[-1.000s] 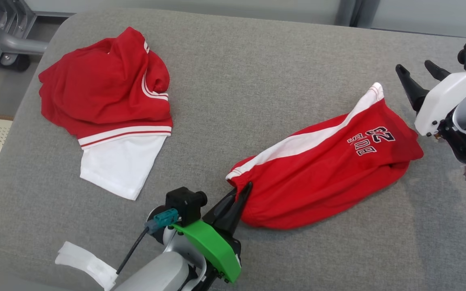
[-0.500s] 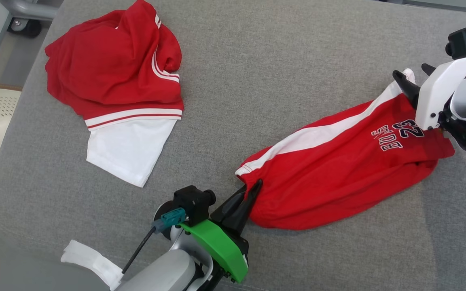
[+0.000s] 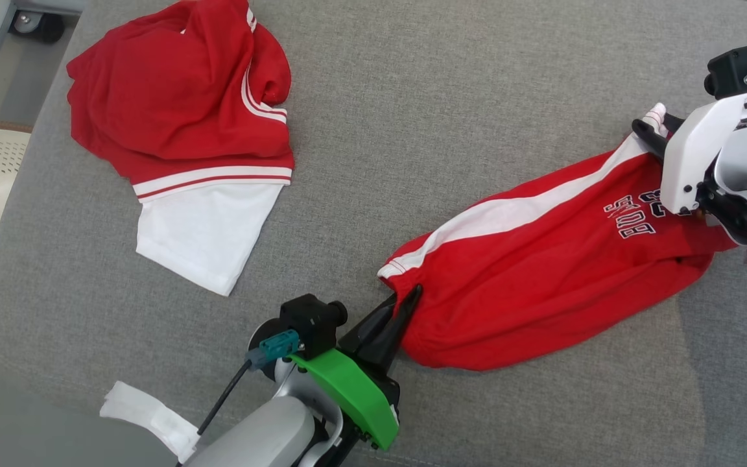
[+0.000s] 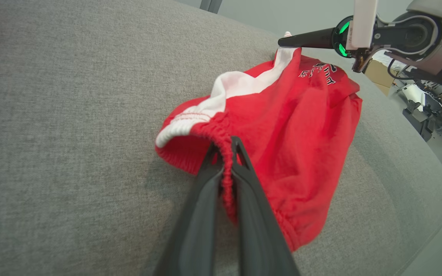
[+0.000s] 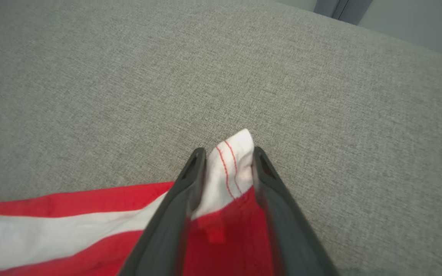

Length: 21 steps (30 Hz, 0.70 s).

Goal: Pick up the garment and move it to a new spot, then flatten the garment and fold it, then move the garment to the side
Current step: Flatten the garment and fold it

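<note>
Early stage of the task: taking hold of the garment, seen from the head and both wrists. The red shorts (image 3: pixel 542 279) lie crumpled on the grey worktop (image 3: pixel 412 97), stretched between the two hands. The left hand (image 3: pixel 408 299) is clamped tight, its fingers pinching the gathered waistband (image 4: pixel 221 130) at their tips, with the rest of the shorts running away beyond them. The right hand (image 3: pixel 649 126) stands partly open at the far end. Its two fingers lie on either side of the white hem corner (image 5: pixel 234 161) and touch it, but whether the pinch is firm cannot be told. A second red-and-white shirt (image 3: pixel 179 130) lies in a heap well apart from both hands, beyond and to the left of the left hand.

Judged from this layout, only the grasp is under way. The shorts rest on the worktop, neither lifted nor carried to a new spot. Flattening, folding and setting the shorts aside all remain to be done.
</note>
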Tool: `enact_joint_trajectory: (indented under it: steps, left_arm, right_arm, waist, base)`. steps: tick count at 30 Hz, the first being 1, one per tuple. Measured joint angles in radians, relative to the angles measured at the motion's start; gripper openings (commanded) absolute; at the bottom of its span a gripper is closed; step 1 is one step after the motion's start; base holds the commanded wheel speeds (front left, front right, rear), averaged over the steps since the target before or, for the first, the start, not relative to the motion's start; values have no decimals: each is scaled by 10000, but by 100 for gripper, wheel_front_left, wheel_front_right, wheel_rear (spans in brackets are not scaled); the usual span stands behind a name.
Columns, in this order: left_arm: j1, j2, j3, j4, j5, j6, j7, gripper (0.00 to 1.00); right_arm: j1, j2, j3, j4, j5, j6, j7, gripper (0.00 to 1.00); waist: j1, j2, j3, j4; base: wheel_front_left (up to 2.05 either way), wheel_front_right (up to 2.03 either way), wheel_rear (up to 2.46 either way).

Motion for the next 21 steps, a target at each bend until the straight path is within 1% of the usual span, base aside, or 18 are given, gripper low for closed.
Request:
enact_joint_trajectory:
  steps: [1,2,3,4,5,10,13,17,21]
  left_arm:
    - [-11,-10,13,21,2,-27,0,0]
    - [-30,-23,23,36,15,-31,0,0]
    - [-46,-33,42,48,21,-31,-8,0]
    - [-54,-42,69,56,23,-31,-33,0]
    - [-60,-44,92,65,23,-31,-33,0]
    - [-66,-73,334,75,-6,-31,-73,0]
    - [-66,-71,698,82,-148,-29,-77,0]
    - [-65,-104,1285,17,-543,-29,-84,0]
    - [-91,-146,2194,-332,-765,-29,-84,0]
  right_arm:
    - [-4,-27,73,-17,0,0,-6,40]
    - [-14,-46,123,-25,2,0,-15,34]
    - [-30,-71,182,-42,2,0,-38,30]
    - [-48,-100,224,-61,2,0,-111,19]
    - [-72,-144,284,-100,2,0,-180,0]
    - [-220,-255,499,-238,44,0,-454,0]
    - [-250,-205,752,-426,46,0,-805,0]
    - [-307,-69,673,-830,280,0,-1599,0]
    - [-416,163,376,-1440,704,0,-2606,0]
  waist:
    - [0,0,13,2]
    - [0,0,26,4]
    - [0,0,38,6]
    - [0,0,50,8]
    - [0,0,61,9]
    - [0,0,86,-12]
    - [0,0,60,-97]
    - [0,0,-21,-282]
    - [0,0,-145,-528]
  base:
    - [0,0,0]
    - [0,0,0]
    - [0,0,0]
    - [0,0,0]
    - [0,0,0]
    - [0,0,0]
    - [0,0,0]
    - [0,0,0]
    - [0,0,0]
